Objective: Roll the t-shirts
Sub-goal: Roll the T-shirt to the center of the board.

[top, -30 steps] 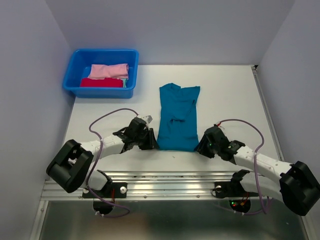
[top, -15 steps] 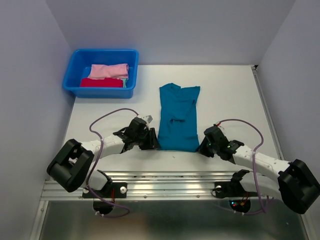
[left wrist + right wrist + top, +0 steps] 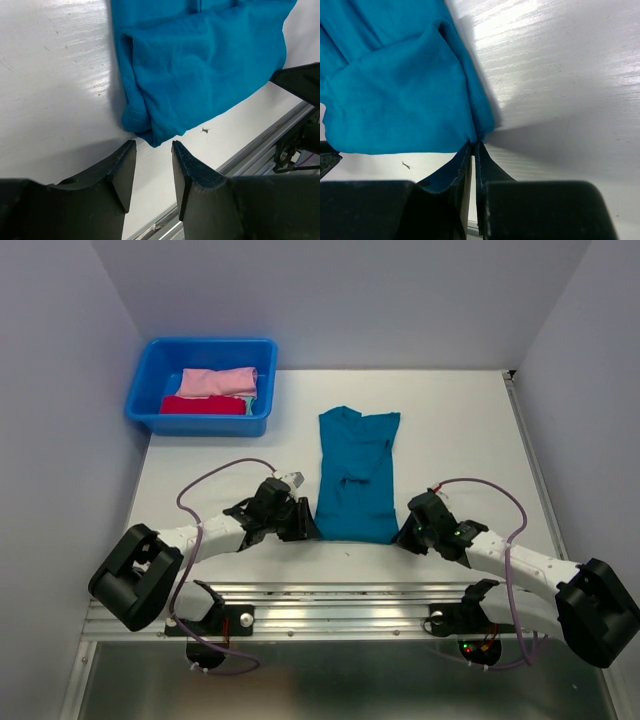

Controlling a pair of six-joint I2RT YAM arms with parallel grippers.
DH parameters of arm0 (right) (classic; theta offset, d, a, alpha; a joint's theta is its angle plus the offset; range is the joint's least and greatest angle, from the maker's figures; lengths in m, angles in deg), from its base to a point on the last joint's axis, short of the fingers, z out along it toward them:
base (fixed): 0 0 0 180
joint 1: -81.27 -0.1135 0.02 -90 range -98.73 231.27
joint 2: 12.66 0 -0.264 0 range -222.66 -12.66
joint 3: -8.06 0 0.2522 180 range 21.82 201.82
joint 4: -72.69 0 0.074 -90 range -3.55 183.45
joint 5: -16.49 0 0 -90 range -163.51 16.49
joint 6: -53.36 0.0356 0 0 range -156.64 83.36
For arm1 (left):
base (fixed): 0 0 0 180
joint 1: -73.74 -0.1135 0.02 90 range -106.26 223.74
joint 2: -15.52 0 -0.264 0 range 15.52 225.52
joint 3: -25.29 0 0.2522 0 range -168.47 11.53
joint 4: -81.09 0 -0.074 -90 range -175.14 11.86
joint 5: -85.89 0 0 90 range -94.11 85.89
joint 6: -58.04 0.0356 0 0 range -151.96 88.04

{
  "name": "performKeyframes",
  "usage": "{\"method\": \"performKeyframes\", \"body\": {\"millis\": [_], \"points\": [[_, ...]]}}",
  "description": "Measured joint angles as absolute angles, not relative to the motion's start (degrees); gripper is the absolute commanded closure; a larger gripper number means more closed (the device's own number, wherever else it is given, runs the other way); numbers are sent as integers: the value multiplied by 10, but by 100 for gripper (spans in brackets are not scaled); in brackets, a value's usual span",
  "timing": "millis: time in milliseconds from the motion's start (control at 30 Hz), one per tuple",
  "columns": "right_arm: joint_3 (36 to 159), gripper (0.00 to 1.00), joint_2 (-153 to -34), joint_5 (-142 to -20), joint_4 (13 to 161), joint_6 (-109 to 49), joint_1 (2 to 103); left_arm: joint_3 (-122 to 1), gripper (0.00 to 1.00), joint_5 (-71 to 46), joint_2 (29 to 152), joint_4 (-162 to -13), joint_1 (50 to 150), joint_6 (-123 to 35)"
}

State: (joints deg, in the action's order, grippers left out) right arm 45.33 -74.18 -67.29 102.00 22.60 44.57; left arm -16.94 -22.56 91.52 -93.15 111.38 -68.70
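A teal-blue t-shirt, folded into a long strip, lies on the white table with its hem toward the arms. My left gripper is open just short of the shirt's near left corner, which lies in front of the gap between the fingers. My right gripper is shut, pinching the shirt's near right corner at the fingertips. The shirt fills the upper part of the left wrist view and the upper left of the right wrist view. Pink and red shirts lie folded in the tub.
A bright-blue plastic tub stands at the table's far left corner. The metal rail runs along the near edge under both arms. Purple walls close in the table on three sides.
The right gripper has closed on the shirt's near right corner. The left gripper has stayed just short of the near left corner. The shirt has not moved.
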Motion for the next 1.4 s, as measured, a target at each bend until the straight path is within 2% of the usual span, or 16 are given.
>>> {"method": "performKeyframes", "body": {"millis": [200,300,400,433,467,500,800,1000,1400], "points": [[453,89,-743,-673,1019,228,446,-162,53,-228,927,-948,1115,-688],[453,88,-747,-673,1018,228,446,-162,67,-234,943,-959,1115,-690],[453,89,-748,-673,1018,228,446,-162,75,-237,950,-964,1116,-691],[453,89,-748,-673,1018,228,446,-162,88,-237,952,-965,1116,-693],[453,90,-748,-673,1018,228,446,-162,97,-237,953,-966,1116,-693],[453,91,-748,-673,1018,228,446,-162,100,-237,953,-966,1116,-695],[456,98,-723,-667,1027,227,446,-170,100,-233,941,-946,1116,-697],[492,98,-718,-649,1050,218,446,-217,100,-224,910,-907,1116,-695],[590,98,-755,-608,1062,170,457,-316,100,-204,935,-841,1109,-681]]}}
